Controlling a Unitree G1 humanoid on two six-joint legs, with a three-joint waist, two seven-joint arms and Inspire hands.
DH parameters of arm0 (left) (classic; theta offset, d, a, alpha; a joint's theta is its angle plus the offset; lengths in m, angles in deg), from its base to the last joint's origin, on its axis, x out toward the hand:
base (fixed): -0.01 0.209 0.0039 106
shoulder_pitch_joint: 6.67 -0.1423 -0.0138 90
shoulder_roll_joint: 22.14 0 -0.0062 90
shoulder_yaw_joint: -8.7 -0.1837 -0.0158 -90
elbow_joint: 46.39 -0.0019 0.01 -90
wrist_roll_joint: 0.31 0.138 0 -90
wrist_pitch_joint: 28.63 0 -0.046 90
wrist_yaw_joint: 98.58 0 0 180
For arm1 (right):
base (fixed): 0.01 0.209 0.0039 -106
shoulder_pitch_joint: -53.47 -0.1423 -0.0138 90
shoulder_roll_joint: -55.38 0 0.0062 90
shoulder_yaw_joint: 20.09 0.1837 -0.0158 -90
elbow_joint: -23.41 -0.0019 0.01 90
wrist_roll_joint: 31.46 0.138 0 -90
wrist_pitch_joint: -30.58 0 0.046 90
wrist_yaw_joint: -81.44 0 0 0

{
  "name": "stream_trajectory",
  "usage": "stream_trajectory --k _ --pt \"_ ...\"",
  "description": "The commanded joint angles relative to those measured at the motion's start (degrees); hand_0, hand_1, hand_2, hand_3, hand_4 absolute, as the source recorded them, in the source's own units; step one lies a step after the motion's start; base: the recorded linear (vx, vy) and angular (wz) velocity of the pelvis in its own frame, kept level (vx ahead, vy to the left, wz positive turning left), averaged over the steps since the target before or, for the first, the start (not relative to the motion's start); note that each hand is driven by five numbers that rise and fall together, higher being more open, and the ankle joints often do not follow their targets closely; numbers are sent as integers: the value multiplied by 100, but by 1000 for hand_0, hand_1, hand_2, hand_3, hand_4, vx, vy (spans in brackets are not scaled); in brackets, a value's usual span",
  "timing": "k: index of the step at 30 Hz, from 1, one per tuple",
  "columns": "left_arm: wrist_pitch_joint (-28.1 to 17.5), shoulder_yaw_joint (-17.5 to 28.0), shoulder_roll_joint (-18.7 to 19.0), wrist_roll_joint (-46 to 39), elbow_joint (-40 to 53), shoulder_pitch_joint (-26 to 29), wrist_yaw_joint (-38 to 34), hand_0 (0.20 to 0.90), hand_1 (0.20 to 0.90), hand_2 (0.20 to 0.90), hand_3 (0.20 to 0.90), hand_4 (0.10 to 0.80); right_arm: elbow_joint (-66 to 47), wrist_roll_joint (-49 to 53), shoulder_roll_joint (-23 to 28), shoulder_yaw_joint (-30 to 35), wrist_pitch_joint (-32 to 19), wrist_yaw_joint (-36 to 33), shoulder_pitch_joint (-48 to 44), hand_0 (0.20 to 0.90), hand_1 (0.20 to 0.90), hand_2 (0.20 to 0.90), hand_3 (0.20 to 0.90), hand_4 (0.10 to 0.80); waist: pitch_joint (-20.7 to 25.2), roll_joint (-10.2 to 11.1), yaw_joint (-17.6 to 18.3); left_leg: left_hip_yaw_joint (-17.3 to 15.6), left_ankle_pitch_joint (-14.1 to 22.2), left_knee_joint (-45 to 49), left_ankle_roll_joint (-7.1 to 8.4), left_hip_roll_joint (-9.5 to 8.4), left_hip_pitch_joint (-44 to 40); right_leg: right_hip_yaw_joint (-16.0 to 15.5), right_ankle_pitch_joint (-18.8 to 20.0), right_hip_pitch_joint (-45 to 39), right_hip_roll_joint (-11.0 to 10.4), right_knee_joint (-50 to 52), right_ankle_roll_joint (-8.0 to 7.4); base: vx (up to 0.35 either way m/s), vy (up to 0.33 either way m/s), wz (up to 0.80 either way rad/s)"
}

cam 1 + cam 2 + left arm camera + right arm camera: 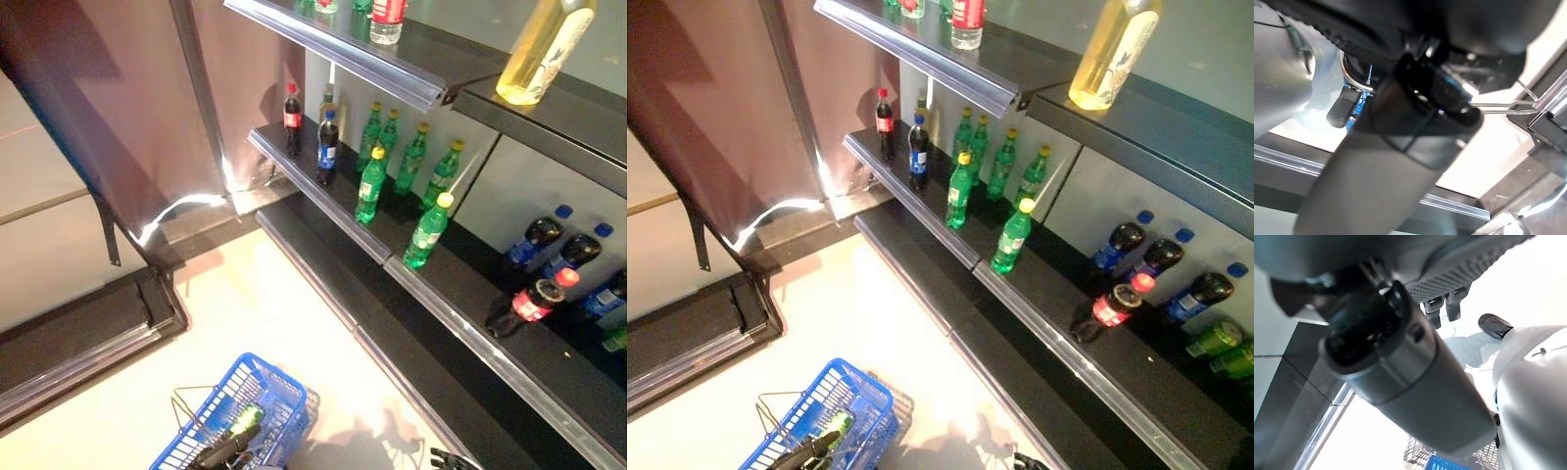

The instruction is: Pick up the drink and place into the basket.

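Note:
The blue basket [263, 394] hangs low at the lower left, over the pale floor. A green drink bottle [245, 422] lies inside it. My left hand [219, 453] shows dark at the basket's top and is shut on its thin wire handles [1501, 105]. My right hand [453, 459] hangs low at the bottom edge near the shelf base, its fingers spread and holding nothing. Green bottles with yellow caps [370, 186] stand on the middle shelf [343, 223].
Two dark cola bottles [327, 147] stand at the shelf's far end. Dark bottles with red and blue caps [534, 299] stand on the shelf at the right. A yellow bottle [544, 44] stands on the top shelf. A dark panel [118, 108] stands at the left.

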State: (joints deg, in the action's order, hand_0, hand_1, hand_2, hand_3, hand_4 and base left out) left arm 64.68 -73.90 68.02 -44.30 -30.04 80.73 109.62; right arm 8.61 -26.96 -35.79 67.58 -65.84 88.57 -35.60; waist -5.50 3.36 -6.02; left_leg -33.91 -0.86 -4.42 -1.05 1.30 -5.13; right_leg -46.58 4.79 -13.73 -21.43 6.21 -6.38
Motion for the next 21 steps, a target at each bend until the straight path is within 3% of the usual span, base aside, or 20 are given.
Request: stream_trajectory --k 1,3,4,5,7,8,12,13,18,21 --pt "-203 -211 -86 -50 341 264 601 300 300 300 200 100 163 111 314 209 -119 -17 -245 900 900 900 900 800 86 -338 -133 114 289 -58 -129 -226 -150 363 312 312 50 808 -420 104 268 49" --pt "-169 -272 -16 -59 382 368 535 300 300 300 200 100 121 145 319 283 -151 3 -197 900 900 900 900 800 54 -382 -49 303 368 -58 -231 -330 -195 684 573 537 -235 1568 -561 117 257 49" --pt "-147 -309 12 -93 417 404 492 300 300 300 200 100 79 167 324 275 -131 26 -188 900 900 900 900 800 32 -406 37 408 418 -58 -285 -361 -224 991 618 759 -270 1914 -583 91 176 59" --pt "-122 -392 31 -176 438 449 463 300 300 300 200 100 78 220 324 255 -148 33 -185 900 900 900 900 800 4 -412 117 546 464 -58 -321 -385 -236 1294 596 998 -192 2053 -556 87 122 68" --pt "-97 -591 53 -236 431 562 424 300 300 300 200 100 110 382 318 227 -178 35 -178 900 900 900 900 800 -72 -428 255 824 498 -58 -307 -394 -307 1585 455 1407 36 2025 -436 125 56 73" --pt "-99 -648 49 -207 418 589 432 300 300 300 200 100 109 444 305 223 -157 23 -172 900 900 900 900 800 -112 -436 299 948 503 -58 -271 -394 -349 1600 420 1547 93 1941 -400 163 15 74" --pt "-91 -740 67 -153 422 596 455 300 300 300 200 100 105 539 267 210 -156 12 -122 900 900 900 900 800 -260 -368 490 1229 591 -58 -164 -493 -528 1633 619 2020 278 1355 -489 191 -17 77" --pt "-87 -803 93 -145 413 585 499 300 300 300 200 100 107 582 253 196 -135 -6 -89 900 900 900 900 800 -317 -314 577 1423 602 -58 -139 -569 -584 1765 682 2210 522 948 -514 291 -42 73" --pt "-146 -1018 84 -181 294 618 609 300 300 300 200 100 146 669 255 209 -30 -100 -102 900 900 900 900 800 -461 -274 846 2158 730 -54 -186 -735 -825 2388 829 2732 1064 235 -491 370 -43 104" --pt "-210 -1065 30 48 248 628 729 300 300 300 200 100 249 773 234 269 -84 -147 -16 900 900 900 900 800 -415 -195 1035 2522 863 103 -258 -857 -927 2752 821 2759 1369 -82 -296 415 -128 118"
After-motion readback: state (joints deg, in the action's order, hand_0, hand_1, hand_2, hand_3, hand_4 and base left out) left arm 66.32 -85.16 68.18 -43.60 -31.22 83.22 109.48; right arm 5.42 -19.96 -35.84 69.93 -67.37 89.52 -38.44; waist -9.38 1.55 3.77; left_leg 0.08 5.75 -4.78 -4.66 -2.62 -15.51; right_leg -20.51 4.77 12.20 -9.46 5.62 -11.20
